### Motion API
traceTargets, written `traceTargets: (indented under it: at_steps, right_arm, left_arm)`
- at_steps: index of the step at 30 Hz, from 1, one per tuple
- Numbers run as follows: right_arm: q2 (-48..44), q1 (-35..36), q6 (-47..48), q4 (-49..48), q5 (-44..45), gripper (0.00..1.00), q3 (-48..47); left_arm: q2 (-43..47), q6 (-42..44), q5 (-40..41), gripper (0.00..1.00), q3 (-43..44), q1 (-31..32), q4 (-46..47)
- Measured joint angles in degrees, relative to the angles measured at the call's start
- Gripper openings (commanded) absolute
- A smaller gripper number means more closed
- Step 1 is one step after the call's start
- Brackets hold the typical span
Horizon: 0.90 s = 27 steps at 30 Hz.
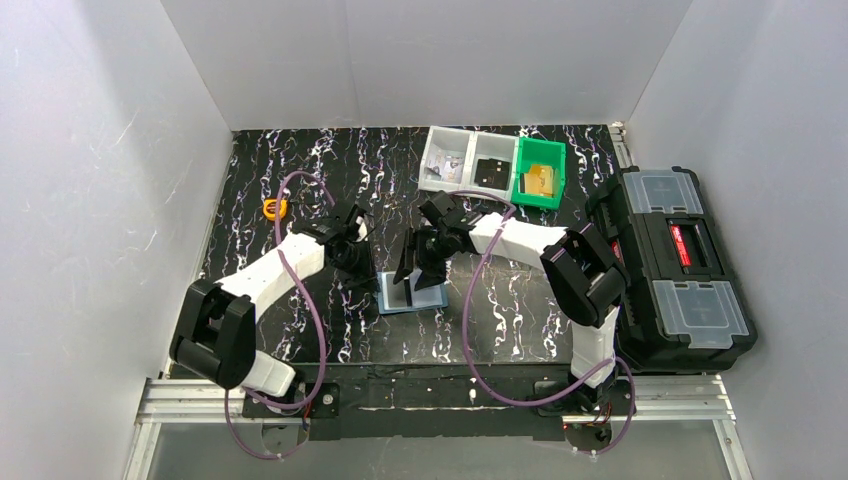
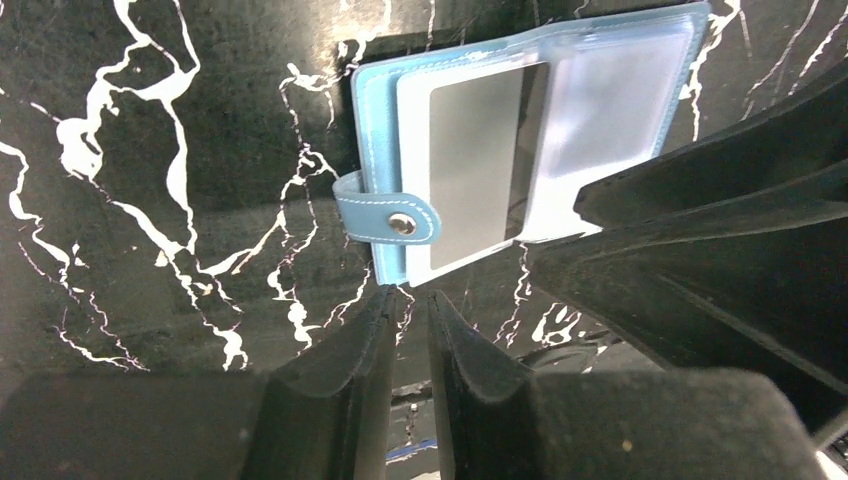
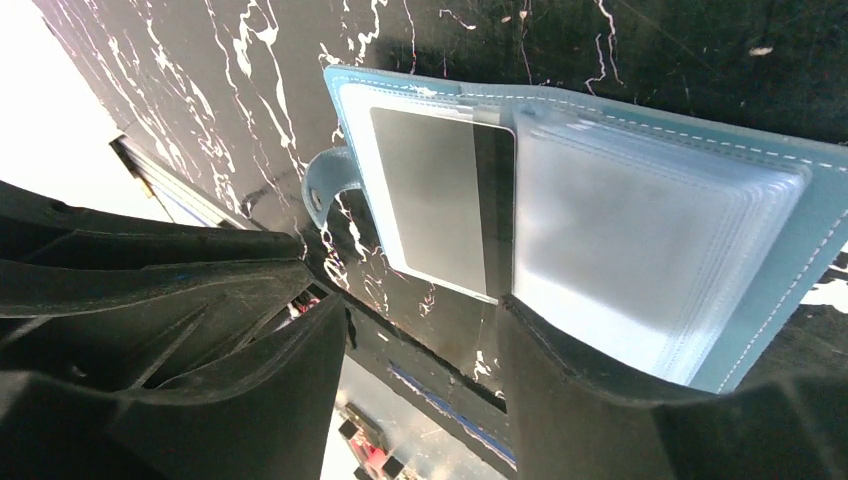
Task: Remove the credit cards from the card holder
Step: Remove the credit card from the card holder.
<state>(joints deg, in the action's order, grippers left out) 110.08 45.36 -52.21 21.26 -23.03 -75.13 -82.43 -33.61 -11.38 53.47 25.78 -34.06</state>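
Note:
The dusty-blue card holder (image 1: 398, 300) lies open on the black marbled table, its snap strap (image 2: 388, 214) sticking out to the side. One grey credit card (image 2: 475, 165) with a dark stripe sits in the clear sleeve on the inside cover; the stack of clear sleeves (image 3: 640, 220) is folded to the other side. My left gripper (image 2: 412, 298) hovers just off the holder's strap-side corner, jaws a narrow gap apart with nothing between them. My right gripper (image 3: 420, 320) stands wide open, one finger (image 3: 560, 380) hovering over the sleeve stack's edge beside the card (image 3: 430, 195).
Two clear bins (image 1: 468, 160) and a green bin (image 1: 540, 172) stand at the back of the table. A black toolbox (image 1: 680, 265) sits off the right edge. A small orange object (image 1: 275, 208) lies at the left. White walls enclose three sides.

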Motion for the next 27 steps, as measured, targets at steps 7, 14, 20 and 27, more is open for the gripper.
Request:
traceTargets:
  at_steps: [7,14,20,27]
  right_arm:
    - [-0.76,-0.02,-0.15,-1.42,-0.04,0.44,1.66]
    - [-0.76,-0.11,-0.33,-2.27,-0.15,0.42,1.9]
    - [-0.57,-0.42,-0.31,-3.34,-0.31,0.41,2.32]
    - [1.38,-0.72,-0.33,-4.04,-0.39,0.41,4.09]
  left_arm:
    - [-4.68,0.46,-1.25,0.11,4.72,0.61,0.74]
    - [-12.74,1.81,-1.05,0.06,5.86,0.79,2.36]
    - [-15.04,2.1,0.46,0.02,5.7,0.81,2.67]
    - [-15.15,1.7,0.48,0.0,5.22,0.85,3.28]
